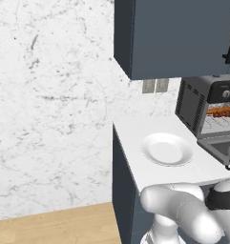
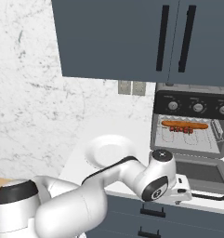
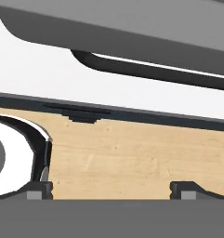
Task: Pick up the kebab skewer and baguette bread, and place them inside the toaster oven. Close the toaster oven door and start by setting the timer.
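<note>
Marbled white wall fills the left and centre of both base views, with dark blue-grey upper cabinets (image 2: 132, 42) across the top and a strip of wooden floor (image 1: 54, 226) at the lower left of the left base view. Below the cabinets runs a white desk (image 1: 135, 138) carrying an empty white plate (image 1: 166, 148) near the middle of the frame. At the right edge stands the toaster oven (image 2: 192, 125), its slotted side facing the plate and its three knobs in a row along the black panel at the top. The toaster oven door (image 2: 199, 172) is dropped open and lies flat toward the front of the desk, its bar handle at the near edge. Inside, on the wire rack, the baguette bread (image 2: 184, 124) lies lengthwise, and the kebab skewer (image 2: 183, 129) sits just in front of it, touching or nearly so. The white arm reaches from the lower left of the right base view to the lower centre, its hand ending at the tool (image 2: 187, 195), just below the front edge of the open door. In the hand view the two dark tips (image 3: 39, 188) stand far apart at the bottom corners with nothing between them; the door handle crosses the top of that view.
</note>
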